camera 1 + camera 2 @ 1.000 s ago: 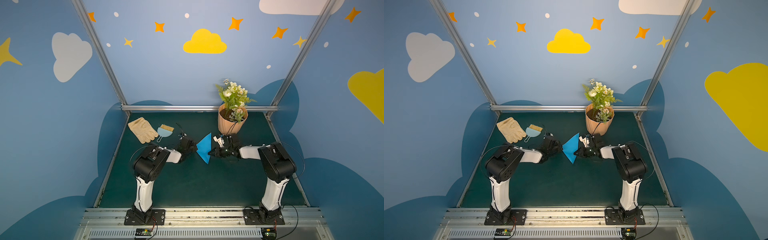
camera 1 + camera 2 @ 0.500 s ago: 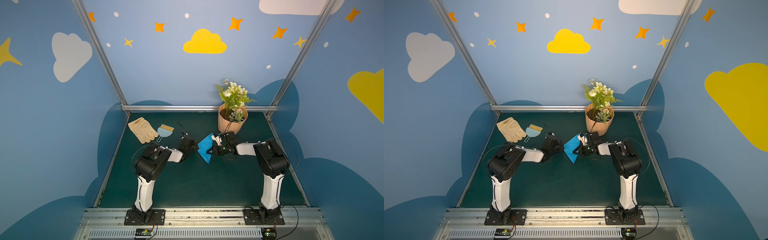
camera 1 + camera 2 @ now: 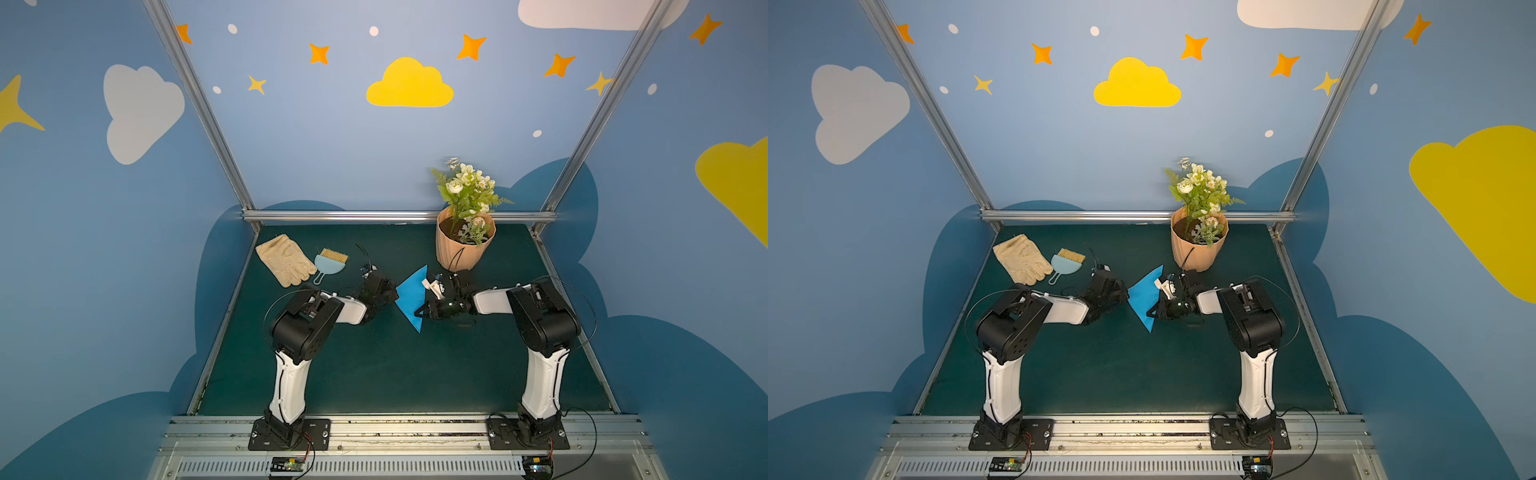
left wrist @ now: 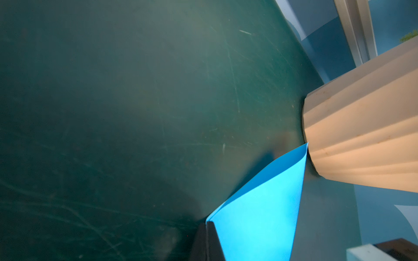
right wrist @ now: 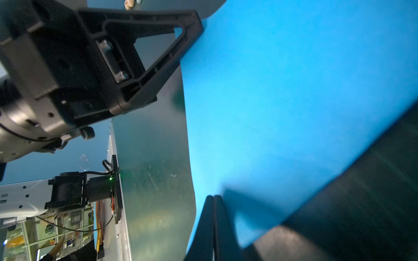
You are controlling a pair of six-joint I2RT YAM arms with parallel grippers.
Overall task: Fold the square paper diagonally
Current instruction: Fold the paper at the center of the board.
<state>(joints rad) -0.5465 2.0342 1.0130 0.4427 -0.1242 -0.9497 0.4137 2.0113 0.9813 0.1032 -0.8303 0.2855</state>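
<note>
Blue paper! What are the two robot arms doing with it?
The two arms are folding the blue paper corner to corner. It already looks like a triangle, but its two layers are not pressed flat yet. The left arm's fingers are shut on an edge of it and the right arm's shut fingers press down on top of it, close to the flowerpot. A glove and a little brush lie untouched farther back.

Dark green table (image 3: 374, 365) holds a glove (image 3: 284, 259), brush (image 3: 330, 262) and flowerpot (image 3: 461, 249)

Bright blue square paper (image 3: 411, 297) — dark green table (image 3: 374, 365), ribbed peach flowerpot (image 3: 461, 253).
</note>
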